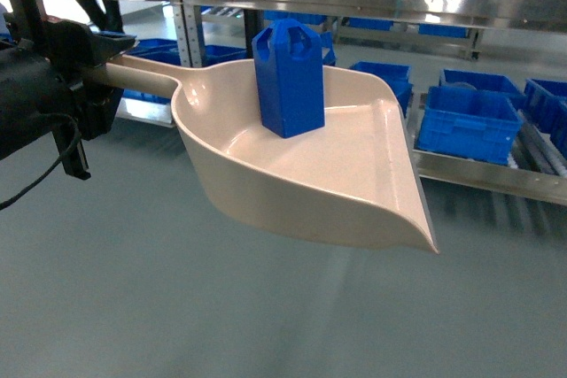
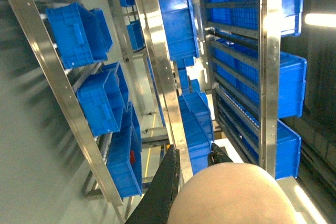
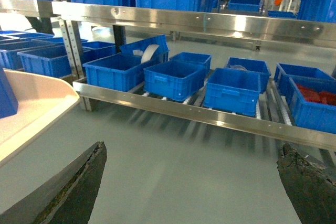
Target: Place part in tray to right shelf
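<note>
**Part rides upright in the tray, held out before the shelf**

The part (image 1: 289, 77), a small bright-blue block with a looped handle on top, stands upright on the floor of the tray (image 1: 266, 185), near its back wall. The tray is a beige scoop held above a grey floor, its flat open lip pointing right and toward the camera. Its long handle runs left into the left gripper (image 1: 93, 73), a black assembly at the left edge of the head view. The jaws are clamped on the tray's handle there. In the left wrist view, one dark finger (image 2: 165, 192) lies along the rounded beige end of the handle at the bottom of the frame.

Beyond the tray stands the shelf (image 1: 483, 174), a stainless-steel rack with a shiny front rail. Blue crates (image 1: 468, 119) sit in a row on its lower level, and a second rail crosses above them. The tray is in front of the shelf and does not touch it.

In the right wrist view, the right gripper (image 3: 191, 182) has its two dark fingers spread wide apart, with nothing between them. It faces the shelf and its crates across bare floor. The tray's lip and a corner of the part show at the left edge of that view.
</note>
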Tool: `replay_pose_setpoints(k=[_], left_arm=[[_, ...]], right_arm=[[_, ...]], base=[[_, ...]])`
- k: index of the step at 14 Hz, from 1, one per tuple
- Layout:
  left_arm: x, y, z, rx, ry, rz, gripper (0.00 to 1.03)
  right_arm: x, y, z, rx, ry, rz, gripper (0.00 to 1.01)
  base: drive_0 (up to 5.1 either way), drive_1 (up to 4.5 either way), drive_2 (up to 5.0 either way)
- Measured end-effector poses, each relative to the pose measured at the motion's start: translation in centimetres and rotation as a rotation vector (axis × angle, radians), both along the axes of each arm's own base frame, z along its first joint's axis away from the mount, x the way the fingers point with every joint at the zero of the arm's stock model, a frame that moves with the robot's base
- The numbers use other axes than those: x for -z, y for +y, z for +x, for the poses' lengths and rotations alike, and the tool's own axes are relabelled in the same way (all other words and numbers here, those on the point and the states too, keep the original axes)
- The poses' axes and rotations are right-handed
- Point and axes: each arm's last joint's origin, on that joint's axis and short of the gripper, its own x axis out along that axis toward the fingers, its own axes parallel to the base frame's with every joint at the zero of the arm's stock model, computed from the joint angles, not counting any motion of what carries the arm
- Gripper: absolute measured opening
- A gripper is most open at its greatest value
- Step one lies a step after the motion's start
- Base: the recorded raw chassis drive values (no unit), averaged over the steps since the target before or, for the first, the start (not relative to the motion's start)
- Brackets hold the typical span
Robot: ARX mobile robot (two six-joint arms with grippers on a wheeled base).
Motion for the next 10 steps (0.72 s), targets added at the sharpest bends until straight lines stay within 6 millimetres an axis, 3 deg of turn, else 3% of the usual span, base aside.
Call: replay_pose_setpoints(k=[10], left_arm=[[-0.08,-0.12,0.03,0.006,-0.004,-0.001,0.13]], right_arm=[[0.01,0.0,0.01,0.0,0.001,0.0,0.98]], base=[[-2.9,-2.86,-2.9]])
